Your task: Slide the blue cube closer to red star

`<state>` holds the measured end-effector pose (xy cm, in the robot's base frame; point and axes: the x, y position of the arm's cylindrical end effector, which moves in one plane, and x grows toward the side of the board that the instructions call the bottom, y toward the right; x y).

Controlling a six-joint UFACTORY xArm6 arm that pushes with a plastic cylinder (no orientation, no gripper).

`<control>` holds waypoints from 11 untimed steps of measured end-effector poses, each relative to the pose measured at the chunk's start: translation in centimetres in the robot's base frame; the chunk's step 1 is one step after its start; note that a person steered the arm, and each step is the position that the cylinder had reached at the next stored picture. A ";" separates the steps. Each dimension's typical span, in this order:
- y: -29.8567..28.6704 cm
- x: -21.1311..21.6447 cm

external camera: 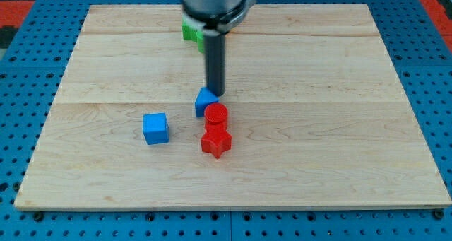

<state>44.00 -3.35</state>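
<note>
1. Looking toward the view's top, you find the arm's housing cut off by the frame edge, so only its lower part and the dark rod show.
2. A green block sits behind the housing; most of it is covered, and you cannot tell its shape.
3. There is no hand on this arm for you to read as open or closed: it ends in the rod, and my tip rests at the upper right edge of a second blue block, touching it or nearly so. That block's shape is hard to make out, as a red cylinder overlaps its lower right.
4. The blue cube lies on the tabletop to the view's lower left of my tip, apart from it.
5. The red star sits just below the red cylinder, touching it, to the view's right of the blue cube with bare wood between them.
</note>
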 end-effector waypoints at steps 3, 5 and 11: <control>-0.5 0.5; 1.1 -2.5; -9.4 5.1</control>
<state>49.10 -12.76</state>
